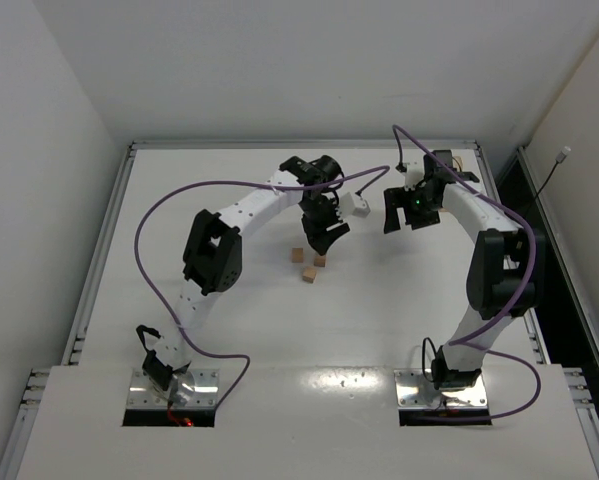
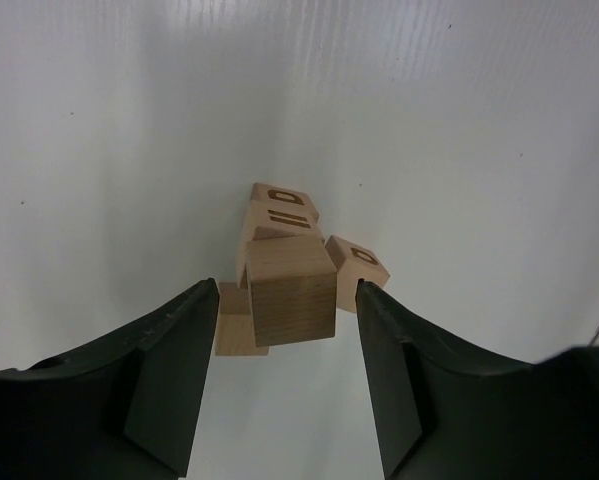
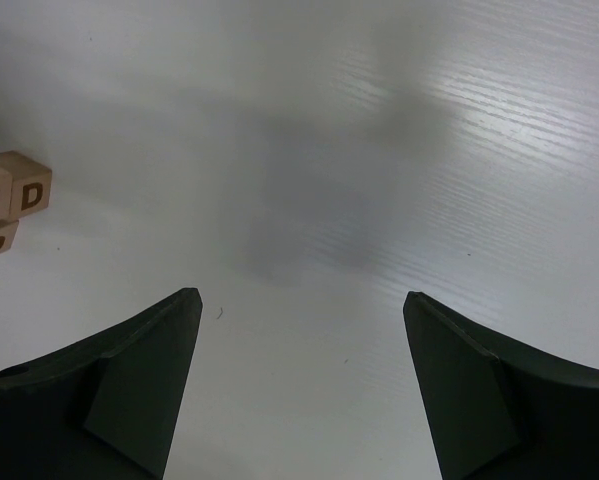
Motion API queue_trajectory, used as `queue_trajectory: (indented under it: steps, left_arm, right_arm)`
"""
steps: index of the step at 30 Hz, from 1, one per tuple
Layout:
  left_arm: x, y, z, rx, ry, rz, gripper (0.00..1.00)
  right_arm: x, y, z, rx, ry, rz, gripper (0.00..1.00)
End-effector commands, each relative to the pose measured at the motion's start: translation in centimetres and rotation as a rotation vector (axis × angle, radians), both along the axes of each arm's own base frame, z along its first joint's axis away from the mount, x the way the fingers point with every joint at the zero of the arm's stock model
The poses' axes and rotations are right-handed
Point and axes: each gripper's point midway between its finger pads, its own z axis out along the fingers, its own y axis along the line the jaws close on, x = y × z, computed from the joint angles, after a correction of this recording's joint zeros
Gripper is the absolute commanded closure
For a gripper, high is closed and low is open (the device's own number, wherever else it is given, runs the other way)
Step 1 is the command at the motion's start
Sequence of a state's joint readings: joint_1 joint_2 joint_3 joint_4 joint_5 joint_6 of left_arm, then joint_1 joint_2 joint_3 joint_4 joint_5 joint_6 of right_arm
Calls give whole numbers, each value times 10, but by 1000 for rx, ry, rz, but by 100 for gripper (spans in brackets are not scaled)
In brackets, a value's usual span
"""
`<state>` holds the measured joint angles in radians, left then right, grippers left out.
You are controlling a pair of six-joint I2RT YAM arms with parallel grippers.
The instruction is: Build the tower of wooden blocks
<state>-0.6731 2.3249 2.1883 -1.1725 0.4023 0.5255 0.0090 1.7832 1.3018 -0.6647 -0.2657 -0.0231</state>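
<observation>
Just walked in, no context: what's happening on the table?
Block stacking. The left gripper hangs over a cluster of blocks. Its jaws are open around one block, which looks perched on the others, with a gap on each side. Nothing tall is built yet. The right gripper is off to the side over bare table, jaws open and empty.

The left arm (image 1: 254,203) and the right arm (image 1: 466,205) are built of white links joined by bulky black joint housings, and each rises from a shiny metal base plate (image 1: 174,388) at the near edge of the surface. A thin purple cable (image 1: 142,235) runs loosely along each arm. The jaws are matt black, broad and wedge-shaped, and a small green light (image 1: 419,203) glows on the right wrist.
</observation>
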Motion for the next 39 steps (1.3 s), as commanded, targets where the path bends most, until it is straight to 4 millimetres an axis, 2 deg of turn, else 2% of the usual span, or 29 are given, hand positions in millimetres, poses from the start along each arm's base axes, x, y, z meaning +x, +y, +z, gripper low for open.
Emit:
queue_trajectory:
  steps: [1,2,5,6,9,10,11,12,13,15,16,17,18,19,20,21,22,23,24,25,26,27,28,30,31,33,36,39]
  left_arm:
    - [-2,-7,32,-54,-50,-6,46]
    - [-1,-8,48,-80,-77,4,46]
    - [3,-7,71,-109,-138,22,44]
    - [3,2,86,-115,-160,48,32]
    - [3,11,106,-145,-197,74,9]
    - [0,15,122,-176,-209,85,6]
    - [-1,20,130,-201,-203,90,1]
    - [-2,23,136,-219,-205,103,1]
    - [-2,34,144,-240,-208,135,1]
    - [-4,47,150,-294,-171,174,0]
    - [0,70,137,-293,-106,260,0]
    - [1,80,133,-319,-71,300,0]
    - [4,86,142,-389,-69,324,0]
    - [2,101,119,-374,-1,393,0]
    - [11,122,110,-379,42,489,0]
    - [12,128,111,-405,44,511,0]
    - [6,138,93,-389,84,555,8]
    - [8,148,89,-402,112,640,10]
    - [16,151,88,-425,81,666,10]
    - [9,156,76,-399,89,706,14]
    - [10,159,71,-388,85,749,19]
    - [11,153,70,-405,89,779,26]
    - [8,159,56,-378,94,828,38]
    - [4,149,59,-388,81,881,49]
    - [9,148,56,-377,55,909,52]
    - [9,144,57,-390,45,957,53]
    - [10,152,44,-352,39,1086,48]
    - [8,158,30,-306,34,1177,48]
  right_arm:
    - [11,5,9,13,-44,21,20]
    - [11,5,9,13,-44,21,20]
    - [11,5,9,13,-44,21,20]
    - [11,5,9,13,-44,21,20]
    - [11,5,9,13,-44,21,20]
    - [11,5,12,13,-53,21,20]
    - [11,5,12,13,-53,21,20]
    - [11,5,12,13,-53,21,20]
    - [11,5,12,13,-53,21,20]
    - [11,3,12,5,-54,17,20]
    - [11,3,12,5,-54,17,20]
    - [11,3,12,5,-54,17,20]
    - [11,3,12,5,-54,17,20]
    - [11,3,12,5,-54,17,20]
    - [11,3,12,5,-54,17,20]
    - [11,3,12,5,-54,17,20]
    - [9,5,11,-3,-44,22,20]
    - [9,5,11,-3,-44,22,20]
    - [9,5,11,-3,-44,22,20]
    - [9,5,11,-3,-44,22,20]
    - [11,5,14,-3,-53,22,20]
    - [12,5,14,-3,-54,22,20]
    - [12,4,13,-11,-54,18,20]
    - [12,4,13,-12,-54,18,20]
    - [12,2,13,-20,-54,14,20]
    - [12,4,13,-28,-54,19,20]
    - [12,4,13,-28,-54,19,20]
    - [12,4,13,-28,-54,19,20]
